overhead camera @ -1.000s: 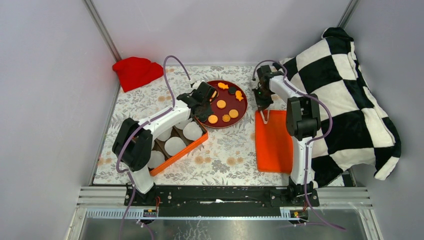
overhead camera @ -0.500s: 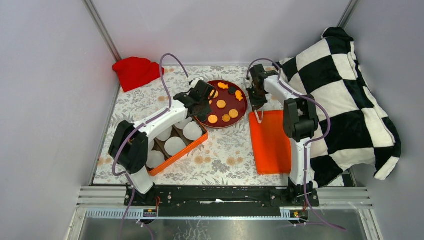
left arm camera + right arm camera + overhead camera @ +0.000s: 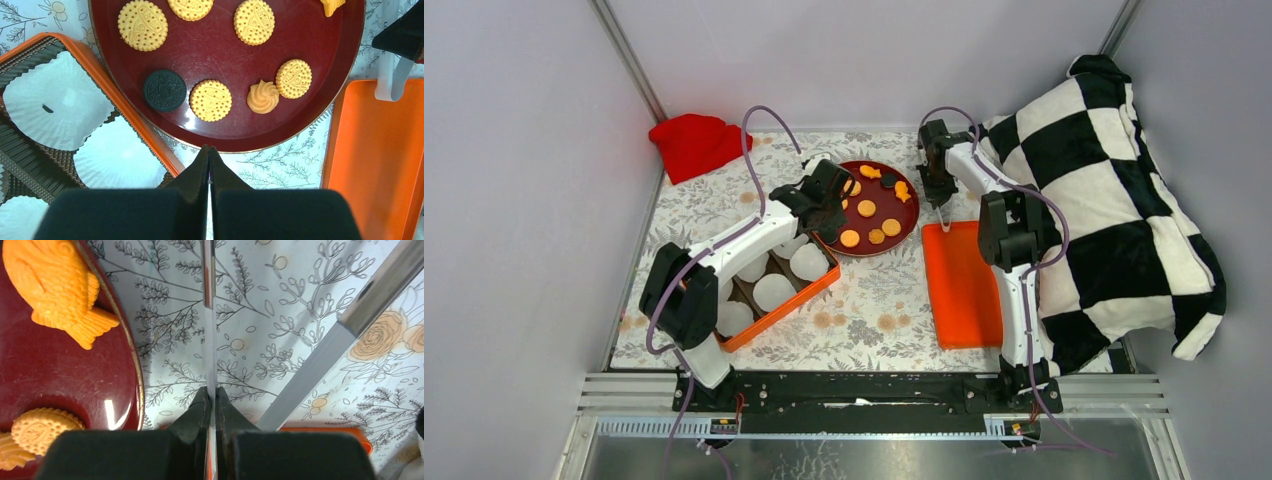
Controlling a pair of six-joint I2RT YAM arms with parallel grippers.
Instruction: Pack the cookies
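Pinch the light, brittle cookies [image 3: 211, 100] gently by their rims; your left gripper [image 3: 208, 150] is closed empty, right gripper [image 3: 210, 392] clamps white tongs [image 3: 392, 75].

table [image 3: 874, 300] (floral-patterned) | on it: red plate [image 3: 907, 216], orange box [image 3: 779, 310], orange lid [image 3: 964, 285], red cloth [image 3: 696, 143], checkered blanket [image 3: 1114, 200]

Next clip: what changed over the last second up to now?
The right hand, shut on white tongs, moved farther from its base and slightly left, beside the red plate. The orange lid swung slightly left at its far end. Nothing was picked up or released. The left hand, shut and empty, barely shifted; the cookies and the box of paper liners stayed put.
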